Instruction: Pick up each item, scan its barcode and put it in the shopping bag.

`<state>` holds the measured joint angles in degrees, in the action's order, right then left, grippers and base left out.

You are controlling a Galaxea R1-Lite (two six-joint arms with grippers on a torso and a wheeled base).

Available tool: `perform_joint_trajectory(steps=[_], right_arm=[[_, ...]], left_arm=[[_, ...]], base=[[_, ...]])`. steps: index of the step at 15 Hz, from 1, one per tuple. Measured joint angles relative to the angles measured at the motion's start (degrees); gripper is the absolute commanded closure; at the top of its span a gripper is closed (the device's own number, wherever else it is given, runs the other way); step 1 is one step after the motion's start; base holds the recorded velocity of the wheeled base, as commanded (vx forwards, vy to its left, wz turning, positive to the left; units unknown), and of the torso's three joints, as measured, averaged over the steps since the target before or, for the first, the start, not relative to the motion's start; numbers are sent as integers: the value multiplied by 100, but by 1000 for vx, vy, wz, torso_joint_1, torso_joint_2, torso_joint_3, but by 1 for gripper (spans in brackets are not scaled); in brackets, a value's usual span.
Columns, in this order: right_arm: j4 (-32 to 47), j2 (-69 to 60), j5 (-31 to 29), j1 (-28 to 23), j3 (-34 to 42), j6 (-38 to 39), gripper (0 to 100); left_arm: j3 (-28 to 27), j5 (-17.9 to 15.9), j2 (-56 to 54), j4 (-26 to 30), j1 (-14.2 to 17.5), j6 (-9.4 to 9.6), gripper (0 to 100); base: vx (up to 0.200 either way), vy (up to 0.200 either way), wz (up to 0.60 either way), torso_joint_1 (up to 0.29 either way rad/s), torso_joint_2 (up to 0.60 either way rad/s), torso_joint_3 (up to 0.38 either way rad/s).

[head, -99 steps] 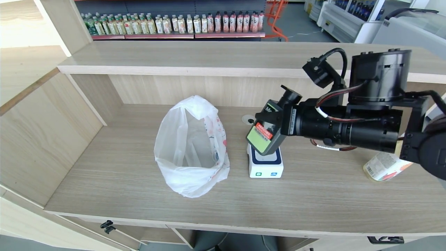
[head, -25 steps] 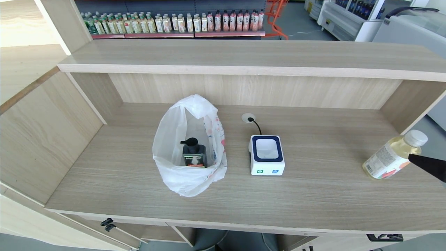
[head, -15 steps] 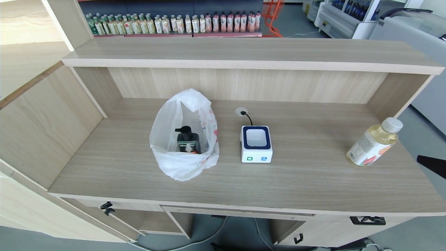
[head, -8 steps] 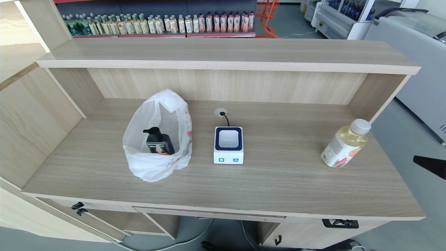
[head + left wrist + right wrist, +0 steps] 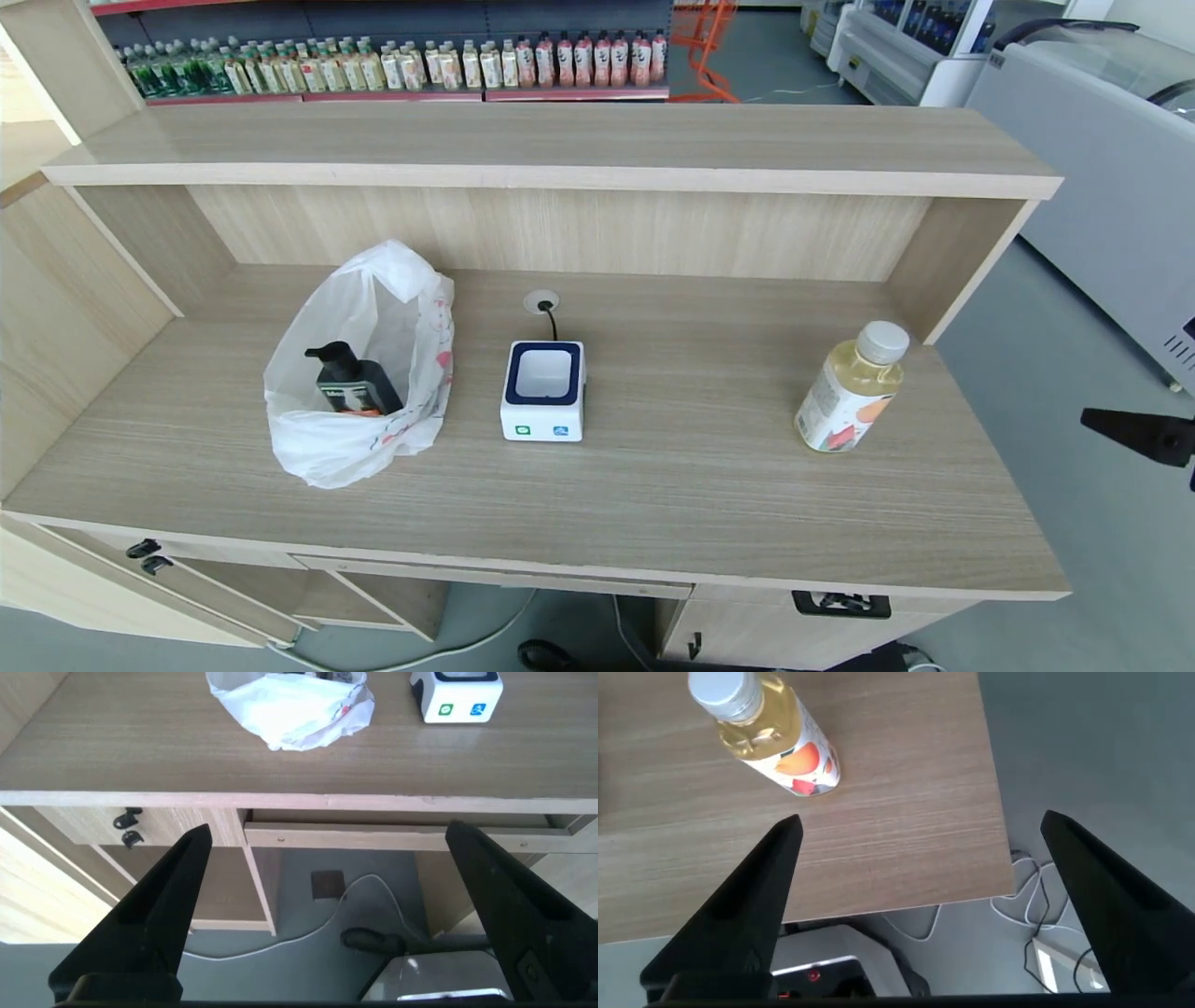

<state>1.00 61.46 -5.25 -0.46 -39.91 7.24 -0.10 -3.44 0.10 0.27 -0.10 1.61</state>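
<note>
Left fingers (image 5: pixel 149 924) spread wide, arm low, facing the worktop (image 5: pixel 700 467) front edge. Right fingers (image 5: pixel 738 915) also spread, empty, arm off the worktop's 3 o'clock end, near the bottle (image 5: pixel 850 399) but not touching it. Bottle upright at 3 o'clock of scanner (image 5: pixel 544 390). Shopping bag (image 5: pixel 317 448) at 9 o'clock of scanner, pump bottle (image 5: pixel 350 385) inside.

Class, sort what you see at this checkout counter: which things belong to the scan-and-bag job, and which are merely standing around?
Part of the job:
shopping bag
black pump bottle, already inside the bag
barcode scanner
drink bottle, upright at the right end of the counter

Just around:
shelf of bottles behind
orange rack
chest freezer
</note>
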Motion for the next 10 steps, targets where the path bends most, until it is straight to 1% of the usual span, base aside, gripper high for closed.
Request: perform_joint_trajectory(steps=[2,5,8,10], right_arm=[[-76,355,0,95,-129,439,0],[-622,1001,6,285,-247,720,0],[-1685,1792,-13,636,-262,800,0],[-2230,2343,-29,947,-267,789,0]], left_arm=[[0,0,0,0,-6,-2,0],[0,2,0,0,2,-2,0],[2,0,0,-2,5,-2,0],[2,0,0,0,-1,-5,0]], base=[[0,0,0,0,0,0],[0,0,0,0,0,0],[0,0,0,0,0,0],[0,0,0,0,0,0]])
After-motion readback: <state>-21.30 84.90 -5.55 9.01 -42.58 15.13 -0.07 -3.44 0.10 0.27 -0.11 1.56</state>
